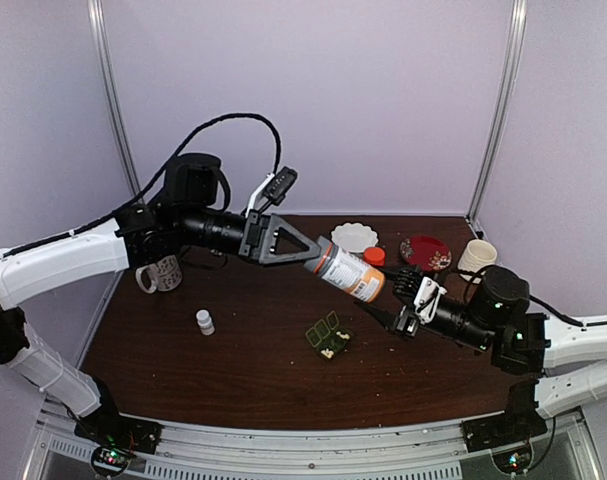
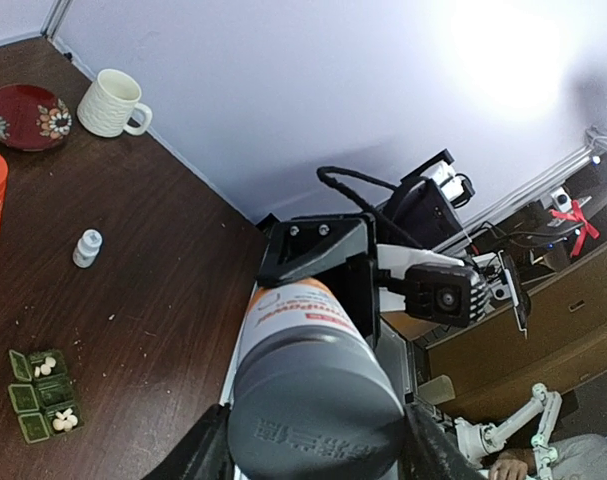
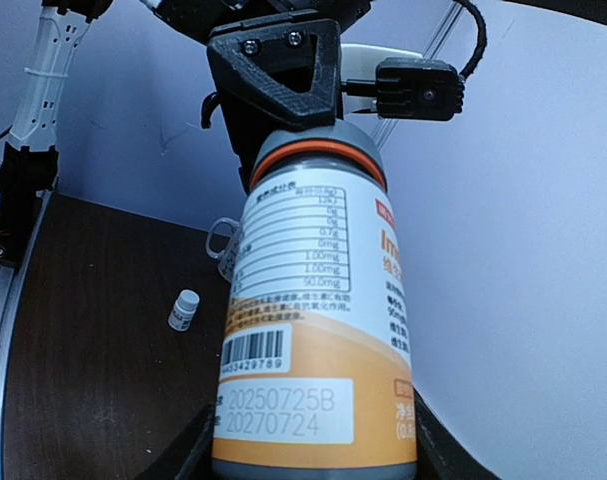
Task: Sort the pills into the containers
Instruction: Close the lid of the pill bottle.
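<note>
The pills [image 2: 45, 367] lie at both ends of the open green box [image 2: 23, 398] on the table [image 1: 243, 370]. They look tiny, light, hard and apt to roll, so they are better tipped from a bottle than pinched. The bottle [image 1: 351, 272] is held in the air between both hands. The left hand [image 1: 315, 255] is clamped on its grey cap [image 2: 313, 410], and the right hand [image 1: 391, 292] is clamped on its base.

Robotics lab booth; plain white panel walls [image 1: 313, 100] on aluminium posts [image 1: 114, 100]; metal rail [image 1: 313, 447] along a brown table [image 1: 243, 385]
</note>
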You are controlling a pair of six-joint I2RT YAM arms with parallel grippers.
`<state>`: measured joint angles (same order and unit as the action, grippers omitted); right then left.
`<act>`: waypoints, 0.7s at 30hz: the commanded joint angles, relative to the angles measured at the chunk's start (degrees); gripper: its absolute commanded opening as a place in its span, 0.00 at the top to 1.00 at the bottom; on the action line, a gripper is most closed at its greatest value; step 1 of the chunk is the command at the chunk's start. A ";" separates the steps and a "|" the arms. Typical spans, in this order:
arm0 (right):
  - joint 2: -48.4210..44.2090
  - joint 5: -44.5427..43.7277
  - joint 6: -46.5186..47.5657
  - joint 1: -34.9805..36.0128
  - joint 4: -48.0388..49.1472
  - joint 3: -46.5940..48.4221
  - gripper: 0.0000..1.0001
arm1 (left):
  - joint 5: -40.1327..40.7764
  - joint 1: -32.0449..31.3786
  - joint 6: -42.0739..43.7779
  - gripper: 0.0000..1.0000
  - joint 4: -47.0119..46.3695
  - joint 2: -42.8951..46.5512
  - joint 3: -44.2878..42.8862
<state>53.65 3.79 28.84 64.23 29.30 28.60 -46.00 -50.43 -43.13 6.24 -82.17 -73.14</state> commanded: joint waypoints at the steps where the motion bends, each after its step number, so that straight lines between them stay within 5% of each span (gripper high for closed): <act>1: 0.72 -4.87 6.90 0.82 -3.04 2.95 1.00 | 0.16 -0.81 -2.71 0.65 -0.45 -1.47 -2.33; 4: 1.26 -5.35 5.65 0.83 -2.43 4.16 1.00 | 0.50 -0.79 -4.04 0.65 -0.11 -1.67 -2.51; 10: 2.16 3.70 -12.42 -0.07 -2.98 8.15 1.00 | 0.02 -0.88 -1.01 0.66 -0.13 -1.96 -2.54; 21: 1.75 21.69 -33.74 -3.61 -7.30 14.37 1.00 | -2.38 -2.67 39.11 0.63 2.82 -2.78 -2.99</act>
<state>55.66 13.69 4.21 60.58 18.11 37.65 -45.39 -49.60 -23.66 5.91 -81.95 -75.50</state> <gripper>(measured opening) 0.546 0.527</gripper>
